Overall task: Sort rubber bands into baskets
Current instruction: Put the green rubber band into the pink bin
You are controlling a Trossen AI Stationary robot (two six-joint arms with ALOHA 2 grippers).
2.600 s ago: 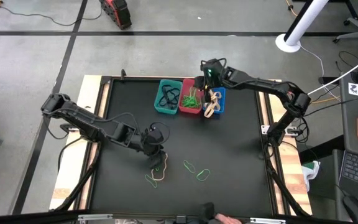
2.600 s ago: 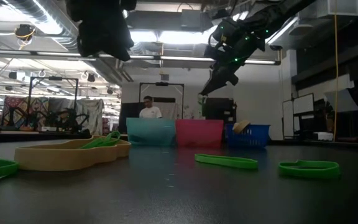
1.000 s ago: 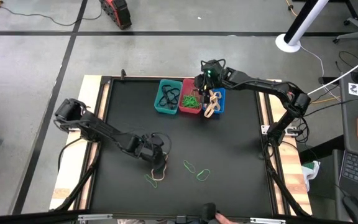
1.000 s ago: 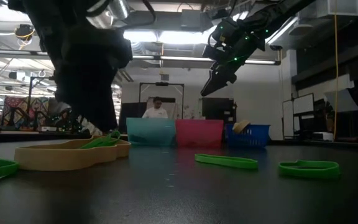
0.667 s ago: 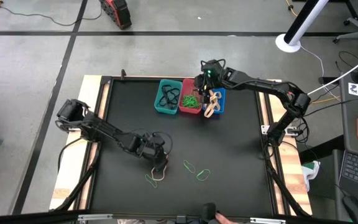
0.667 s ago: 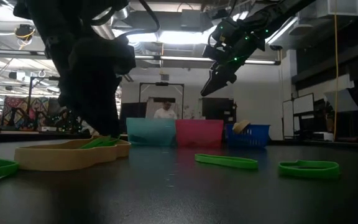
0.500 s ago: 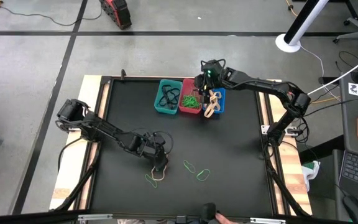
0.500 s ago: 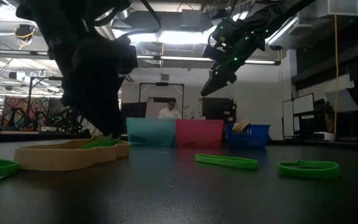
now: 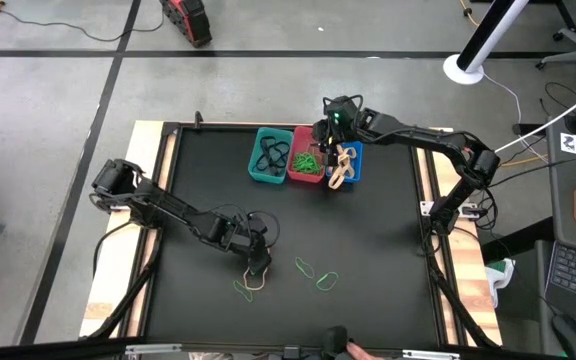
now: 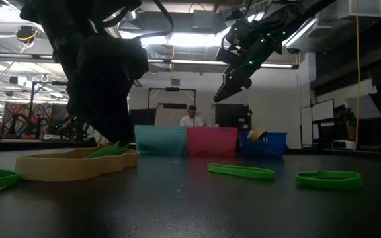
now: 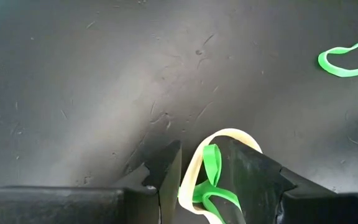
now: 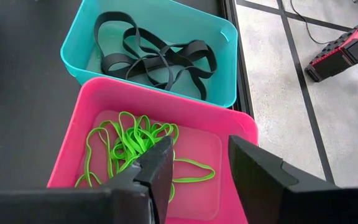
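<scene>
My left gripper is down on the table, fingers spread astride a green band lying on a tan band, so closing may pinch both, while my right gripper hangs parted over the pink basket.

I see thin green rubber bands and a tan band lying flat on the mat; teal, pink and blue plastic baskets stand side by side.

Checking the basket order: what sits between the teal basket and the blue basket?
The pink basket, holding green rubber bands, sits between the teal basket and the blue basket, as the high view shows.
</scene>
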